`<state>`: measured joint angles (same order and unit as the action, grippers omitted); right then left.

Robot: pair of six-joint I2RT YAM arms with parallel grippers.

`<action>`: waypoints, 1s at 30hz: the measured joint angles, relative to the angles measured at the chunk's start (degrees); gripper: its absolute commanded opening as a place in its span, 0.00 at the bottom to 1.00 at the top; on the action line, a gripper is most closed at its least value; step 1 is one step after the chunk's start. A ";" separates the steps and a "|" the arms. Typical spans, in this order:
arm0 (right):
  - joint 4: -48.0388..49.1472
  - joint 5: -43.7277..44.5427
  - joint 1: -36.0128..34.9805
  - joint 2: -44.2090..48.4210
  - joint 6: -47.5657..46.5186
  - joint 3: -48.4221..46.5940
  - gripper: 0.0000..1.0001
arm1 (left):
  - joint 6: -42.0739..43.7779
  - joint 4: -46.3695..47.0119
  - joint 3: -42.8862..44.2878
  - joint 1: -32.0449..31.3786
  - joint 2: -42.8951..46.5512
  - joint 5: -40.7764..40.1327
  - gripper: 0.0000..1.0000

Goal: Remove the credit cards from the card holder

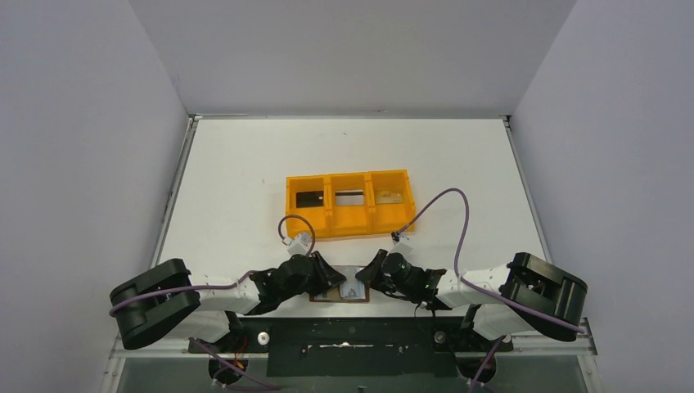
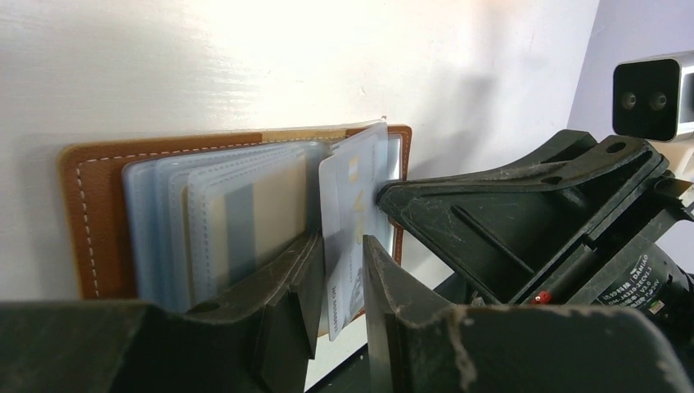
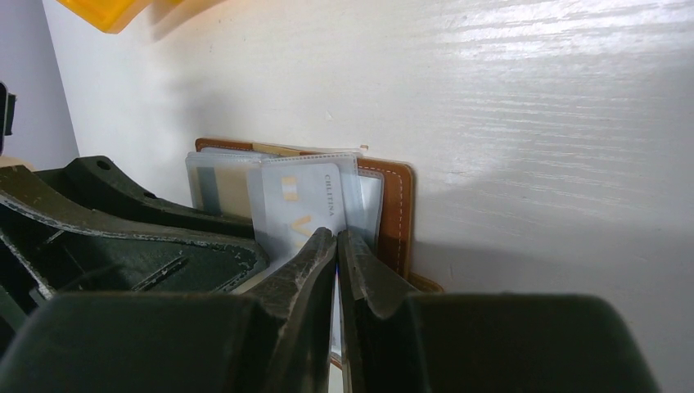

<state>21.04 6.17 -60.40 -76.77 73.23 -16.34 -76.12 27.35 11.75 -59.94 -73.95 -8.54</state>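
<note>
The card holder (image 2: 94, 205) lies open at the table's near edge (image 1: 340, 295), brown leather with pale blue-grey sleeves fanned up. A silvery white credit card (image 2: 352, 188) stands out of a sleeve between the fingers of my left gripper (image 2: 342, 246). It leans on the left finger, with a gap to the right one. My right gripper (image 3: 337, 236) is shut on the clear sleeve beside that card (image 3: 299, 201). In the top view both grippers, left (image 1: 331, 282) and right (image 1: 368, 274), meet over the holder.
An orange three-compartment tray (image 1: 348, 174) sits mid-table beyond the grippers. It holds a black card (image 1: 309, 198), a pale card with a dark band (image 1: 350, 197) and a tan-gold card (image 1: 389, 196). Purple cables arch over the tray's near corners.
</note>
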 measured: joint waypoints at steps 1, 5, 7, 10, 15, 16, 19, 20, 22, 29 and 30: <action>0.02 0.02 0.00 0.00 0.02 0.02 0.08 | 0.00 -0.15 0.20 -0.02 -0.24 0.00 0.20; 0.17 0.02 -0.02 0.00 0.28 0.13 0.08 | -0.02 -0.74 0.24 -0.02 -0.37 -0.13 0.15; 0.37 0.02 -0.04 0.00 0.66 0.31 0.08 | -0.04 -1.09 0.24 -0.02 -0.15 -0.24 0.10; 0.44 0.02 -0.07 0.02 1.07 0.39 0.08 | 0.02 -1.79 0.09 -0.02 0.46 -0.42 0.03; 0.15 0.07 -0.07 0.20 1.40 0.39 0.08 | 0.31 -1.97 -0.02 -0.09 1.29 -0.46 0.00; -0.11 0.07 -0.09 0.37 1.53 0.39 0.08 | 0.33 -2.16 -0.02 -0.09 1.44 -0.46 0.00; -0.79 0.17 -0.20 0.79 1.77 0.39 0.08 | 0.44 -3.17 -0.02 -0.09 2.29 -0.50 0.00; -1.16 0.28 -0.31 1.01 1.90 0.39 0.08 | 0.48 -3.72 -0.02 -0.09 2.78 -0.57 0.00; -2.03 0.48 -0.44 1.55 1.97 0.39 0.08 | 0.55 -4.94 -0.15 -0.09 4.13 -0.81 0.00; -4.61 0.90 -0.44 3.17 1.86 0.33 0.09 | 1.07 -9.46 -1.07 -0.09 9.27 -1.90 0.00; -4.94 0.92 -0.44 3.30 1.60 0.26 0.09 | 1.33 -10.01 -1.07 -0.09 9.68 -1.99 0.00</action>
<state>16.10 7.09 -60.84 -73.47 74.83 -16.08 -74.78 17.34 10.68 -60.03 -64.27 -10.52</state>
